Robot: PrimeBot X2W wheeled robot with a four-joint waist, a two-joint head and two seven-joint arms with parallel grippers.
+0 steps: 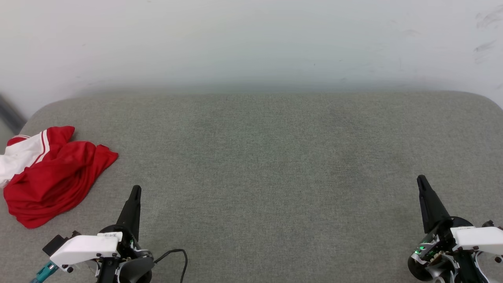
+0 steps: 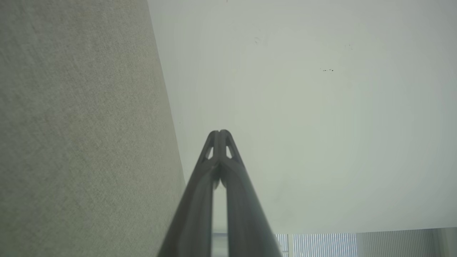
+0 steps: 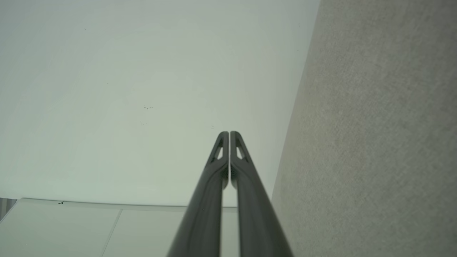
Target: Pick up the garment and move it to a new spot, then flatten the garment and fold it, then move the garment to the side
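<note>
A grey surface (image 1: 259, 157) covered in a woven, felt-like cloth spans the head view from side to side. Its far edge runs straight across at 12 o'clock, and its far corners, at 10 o'clock and 2 o'clock, are rounded. The cloth lies flat and smooth, with faint darker patches near the middle. A red shirt (image 1: 55, 177) lies directly on it, crumpled in a loose heap at 9 o'clock, close to the left edge. Its folds bunch towards 7 o'clock and one red corner points towards 3 o'clock. A white sleeve (image 1: 19, 159) with red-and-white stripe trim sits on the heap's 10 o'clock side, reaching the view's left border.
</note>
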